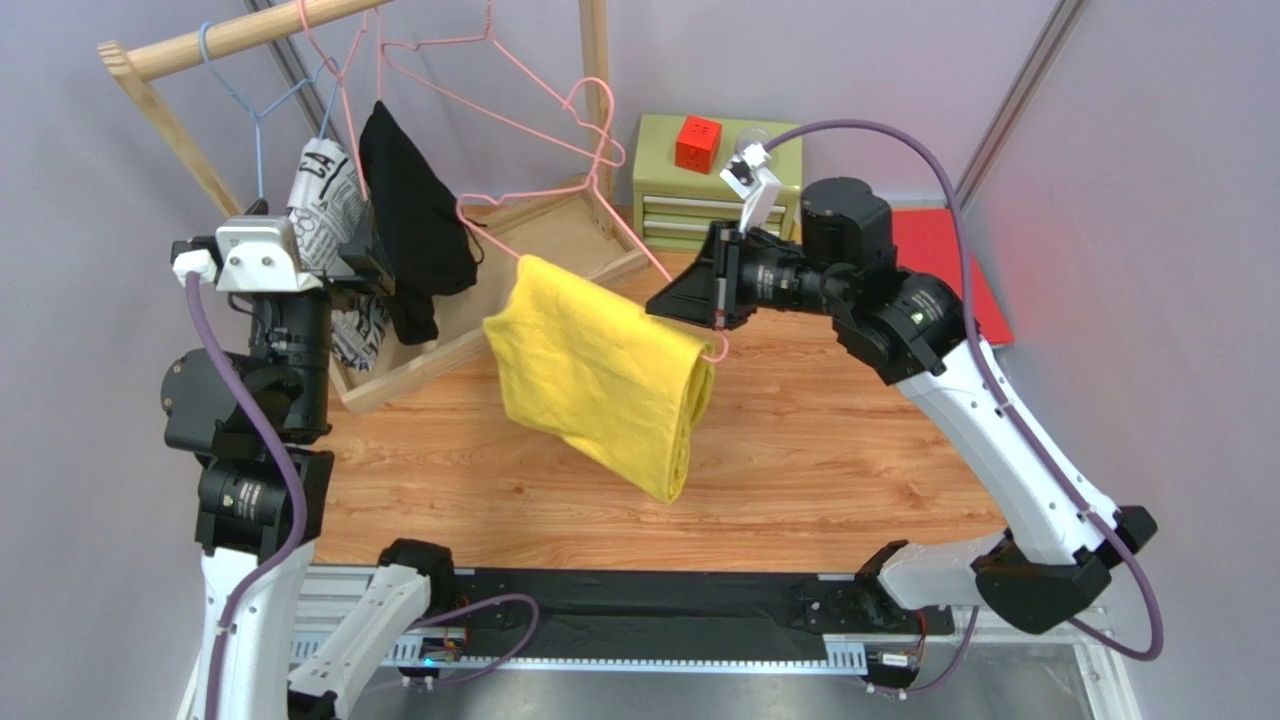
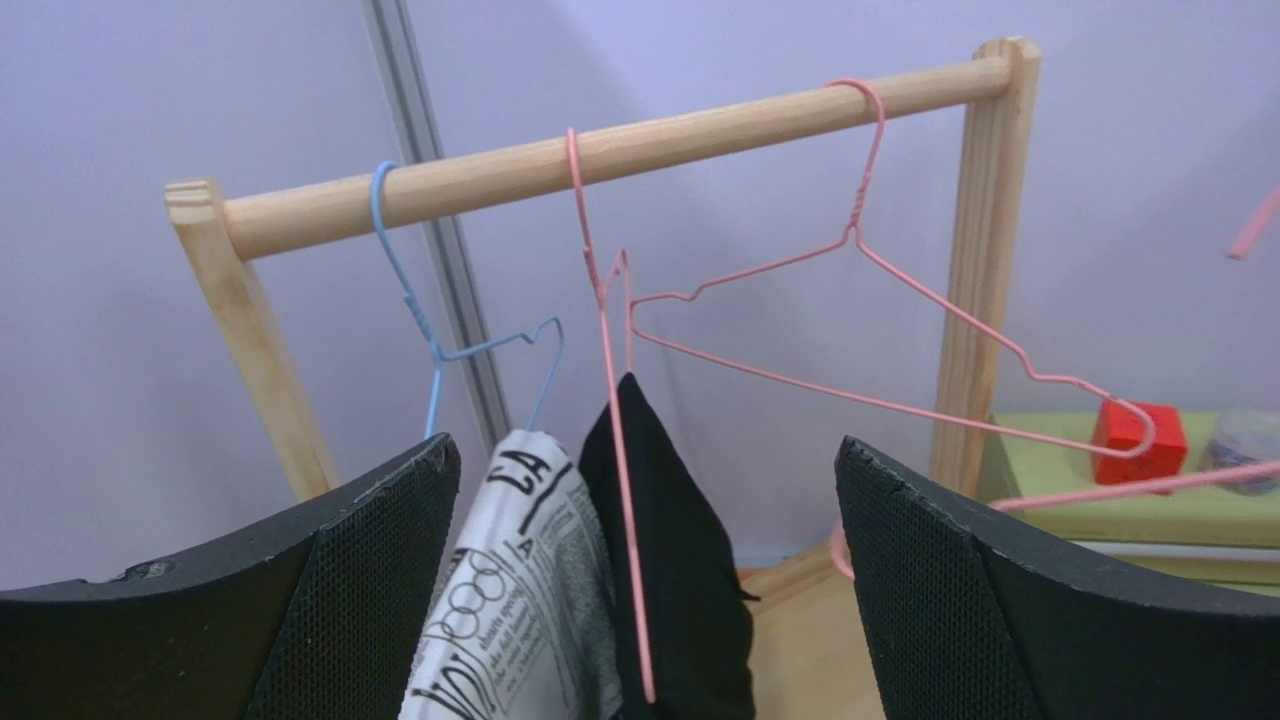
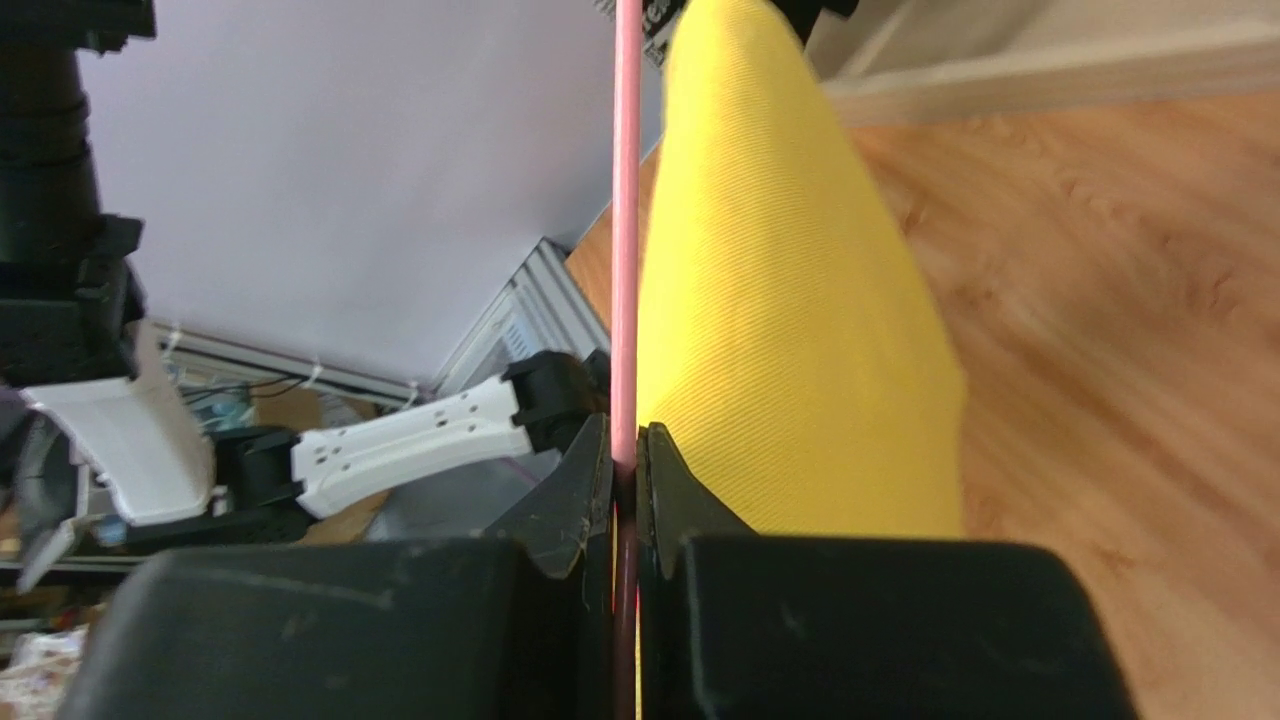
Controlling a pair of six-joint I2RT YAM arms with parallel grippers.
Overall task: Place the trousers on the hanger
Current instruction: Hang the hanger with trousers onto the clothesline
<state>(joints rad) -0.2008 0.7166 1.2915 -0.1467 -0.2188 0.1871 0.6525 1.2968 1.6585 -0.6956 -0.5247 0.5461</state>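
Observation:
The yellow trousers (image 1: 601, 375) hang folded over the bar of a pink wire hanger (image 1: 639, 240), held in the air above the wooden table. My right gripper (image 1: 669, 305) is shut on the hanger's wire at its right end. In the right wrist view the fingers (image 3: 579, 495) clamp the pink wire (image 3: 625, 225), with the trousers (image 3: 781, 300) just beyond. My left gripper (image 1: 368, 263) is open and empty, up by the rack. In the left wrist view it (image 2: 646, 450) faces the hanging garments without touching them.
A wooden rack rod (image 2: 601, 150) carries a light blue hanger (image 2: 436, 353) with a black-and-white garment (image 2: 511, 600), a pink hanger with a black garment (image 2: 676, 570), and a bare pink hanger (image 2: 857, 248). A green drawer box (image 1: 706, 188) with a red cube (image 1: 696, 144) stands behind.

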